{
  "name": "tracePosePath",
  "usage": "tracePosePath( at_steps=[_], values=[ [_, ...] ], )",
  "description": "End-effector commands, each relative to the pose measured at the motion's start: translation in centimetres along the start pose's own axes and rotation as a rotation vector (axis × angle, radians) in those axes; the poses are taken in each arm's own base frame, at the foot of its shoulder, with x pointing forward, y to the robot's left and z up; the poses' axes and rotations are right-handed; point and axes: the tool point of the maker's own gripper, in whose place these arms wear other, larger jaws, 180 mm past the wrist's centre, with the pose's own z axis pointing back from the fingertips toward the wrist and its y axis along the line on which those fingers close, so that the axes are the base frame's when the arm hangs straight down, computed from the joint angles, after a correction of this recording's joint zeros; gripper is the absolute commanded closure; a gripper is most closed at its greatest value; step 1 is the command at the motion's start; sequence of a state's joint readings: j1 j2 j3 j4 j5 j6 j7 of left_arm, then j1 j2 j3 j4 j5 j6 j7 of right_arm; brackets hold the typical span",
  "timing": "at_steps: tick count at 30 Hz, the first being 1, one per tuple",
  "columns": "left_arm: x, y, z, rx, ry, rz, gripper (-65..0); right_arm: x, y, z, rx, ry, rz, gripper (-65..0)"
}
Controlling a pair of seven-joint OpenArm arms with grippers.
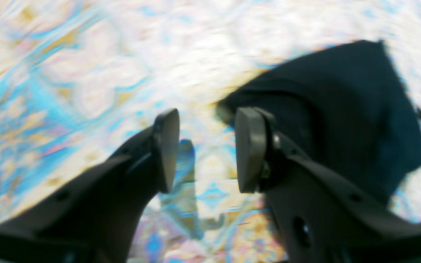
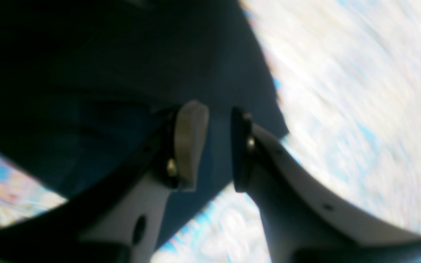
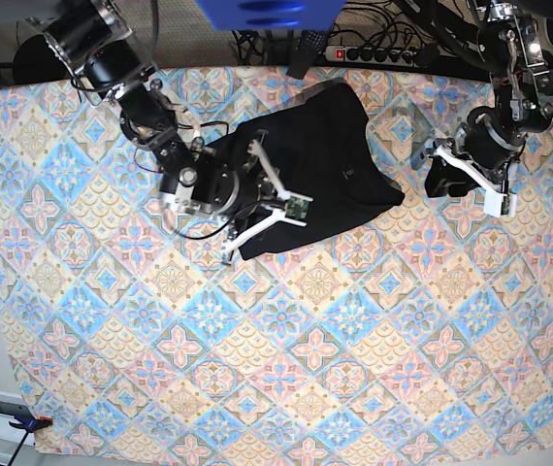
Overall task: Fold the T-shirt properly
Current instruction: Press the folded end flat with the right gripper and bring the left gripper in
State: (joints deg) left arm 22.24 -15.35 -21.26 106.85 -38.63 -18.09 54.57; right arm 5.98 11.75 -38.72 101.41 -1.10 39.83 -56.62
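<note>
**Ana:** Base view shows the shirt [image 3: 320, 160] as a soft black heap, folded into a rough wedge, lying toward the far side of the table [image 3: 286, 379] near its middle. The cloth [image 3: 374, 320] under it is flat and printed with blue, pink and yellow tile-like diamonds.

**Ben:** Any label or sleeves to see?

**Ana:** No, the folds hide them. Its left edge is covered by the right arm, and both wrist views are badly smeared, so the weave cannot be made out.

**Ben:** And the right gripper [image 2: 210, 146]?

**Ana:** It hangs over the shirt's near left edge. In its wrist view the pale fingers [image 2: 190, 142] stand a narrow gap apart, with black fabric showing behind and between them. Whether they touch the fabric I cannot tell; nothing is pinched between them.

**Ben:** The left one?

**Ana:** The left gripper [image 1: 207, 149] sits to the right of the shirt, apart from it. Its dark rounded pads [image 1: 249, 148] are partly open with only patterned cloth between them, holding nothing. The shirt's corner lies just beyond the right pad in that view.
</note>
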Motion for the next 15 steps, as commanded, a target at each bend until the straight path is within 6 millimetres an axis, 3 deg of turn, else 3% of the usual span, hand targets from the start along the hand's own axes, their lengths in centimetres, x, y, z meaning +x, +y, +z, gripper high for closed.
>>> tracePosePath(
  at_steps=[1, 4, 7, 12, 15],
  values=[
    [0.3, -0.4, 0.3, -0.010, -0.009, -0.025, -23.6, 1.6, -0.8, 0.6, -0.018, -0.076, -0.014, -14.5],
    [-0.6, -2.6, 0.6, -0.064, 0.033, -0.106, -23.6, 1.2, -3.0, 1.3, -0.071, -0.110, -0.072, -14.5],
    [-1.6, -6.6, 1.0, -0.174, 0.084, -0.234, -23.6, 0.0, -4.6, 1.2, -0.098, -0.112, -0.126, -14.5],
    [-4.1, -9.6, 0.9, -0.285, 0.178, -0.346, -23.5, -3.6, -4.5, -0.7, -0.066, -0.056, -0.224, -8.1],
    [-4.9, -11.5, 0.7, -0.344, 0.200, -0.372, -21.5, -3.9, -5.5, -1.0, -0.074, -0.061, -0.238, -4.0]
  ],
)
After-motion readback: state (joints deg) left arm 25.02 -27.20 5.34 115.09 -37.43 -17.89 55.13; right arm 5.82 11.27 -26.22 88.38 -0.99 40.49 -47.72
